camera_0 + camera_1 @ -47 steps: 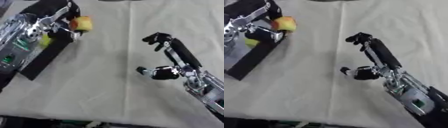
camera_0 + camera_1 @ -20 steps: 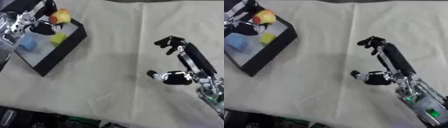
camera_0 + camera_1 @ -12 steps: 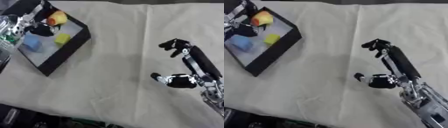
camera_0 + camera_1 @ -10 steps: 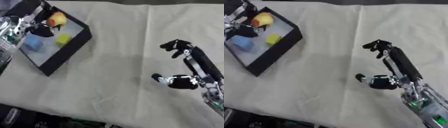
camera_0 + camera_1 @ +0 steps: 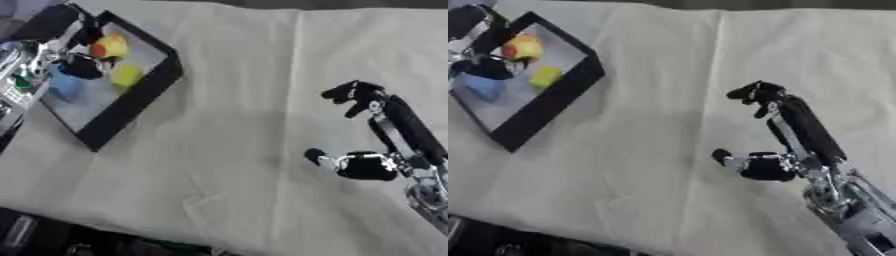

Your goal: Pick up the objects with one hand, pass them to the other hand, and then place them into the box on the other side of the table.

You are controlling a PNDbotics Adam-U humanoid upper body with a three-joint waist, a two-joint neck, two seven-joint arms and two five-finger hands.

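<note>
Nearest you, the right hand (image 5: 776, 145) hovered over the cloth-covered surface (image 5: 236, 100), well apart from the box; its fingers (image 5: 754, 92) were spread and slightly hooked at the tips, thumb out to the side, holding nothing. Farther off, at the upper left, the black-rimmed box (image 5: 140, 92) lay askew on the surface. Inside it sat a blue object (image 5: 66, 86) and a yellow-green block (image 5: 127, 76). The left hand (image 5: 83, 62) reached over the box with a round yellow-and-red object (image 5: 109, 47) at its dark fingertips; you could not tell whether the fingers were closed round it, as they were blurred and partly cut off by the picture's edge.
</note>
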